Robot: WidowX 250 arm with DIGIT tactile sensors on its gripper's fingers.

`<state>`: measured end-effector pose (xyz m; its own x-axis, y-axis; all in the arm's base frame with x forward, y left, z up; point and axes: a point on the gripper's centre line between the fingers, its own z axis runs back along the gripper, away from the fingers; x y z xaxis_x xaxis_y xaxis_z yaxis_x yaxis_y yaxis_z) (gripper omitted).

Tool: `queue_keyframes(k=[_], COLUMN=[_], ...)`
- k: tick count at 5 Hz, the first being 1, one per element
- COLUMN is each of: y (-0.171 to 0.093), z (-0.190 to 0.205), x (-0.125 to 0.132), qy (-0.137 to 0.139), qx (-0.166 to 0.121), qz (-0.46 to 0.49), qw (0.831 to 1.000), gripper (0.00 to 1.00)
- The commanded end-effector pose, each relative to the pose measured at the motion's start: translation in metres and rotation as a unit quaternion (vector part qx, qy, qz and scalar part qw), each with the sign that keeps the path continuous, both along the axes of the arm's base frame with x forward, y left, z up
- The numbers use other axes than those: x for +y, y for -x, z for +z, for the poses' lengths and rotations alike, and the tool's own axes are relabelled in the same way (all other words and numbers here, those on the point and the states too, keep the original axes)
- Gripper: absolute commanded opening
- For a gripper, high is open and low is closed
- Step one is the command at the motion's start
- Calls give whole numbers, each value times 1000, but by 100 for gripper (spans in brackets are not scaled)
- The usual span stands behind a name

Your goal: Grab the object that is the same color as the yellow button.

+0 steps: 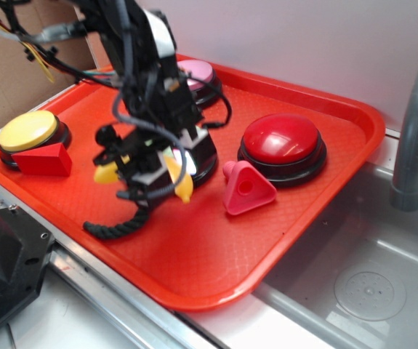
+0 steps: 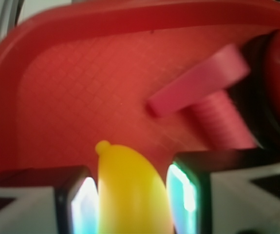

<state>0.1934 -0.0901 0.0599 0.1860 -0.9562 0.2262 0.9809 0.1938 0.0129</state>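
At the red tray's [image 1: 318, 240] left edge sits the yellow button [image 1: 28, 131], a red wedge block [image 1: 43, 160] touching its front; toward the middle the gripper [image 1: 147, 171] is clamped on the yellow banana [image 2: 130, 195]; beside it a pink triangle [image 1: 246, 189]; then the red button [image 1: 281, 142], near the right edge.

You see even, bright light; the red button [image 1: 281, 138] shows glare, and the wrist view is blurred throughout.
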Motion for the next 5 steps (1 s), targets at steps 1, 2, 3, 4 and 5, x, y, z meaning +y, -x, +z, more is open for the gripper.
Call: queue_keyframes(k=[1,2,3,4,5], y=[4,6,11,18,25], z=[86,106,124,135,138], x=[34,54,70,78,81], qy=[9,-29,-42,-65,-70], qx=[30,71,78,94,76], qz=[248,366,479,584,641], qw=[968,928,873,804,761], gripper=[0,0,0,0,0])
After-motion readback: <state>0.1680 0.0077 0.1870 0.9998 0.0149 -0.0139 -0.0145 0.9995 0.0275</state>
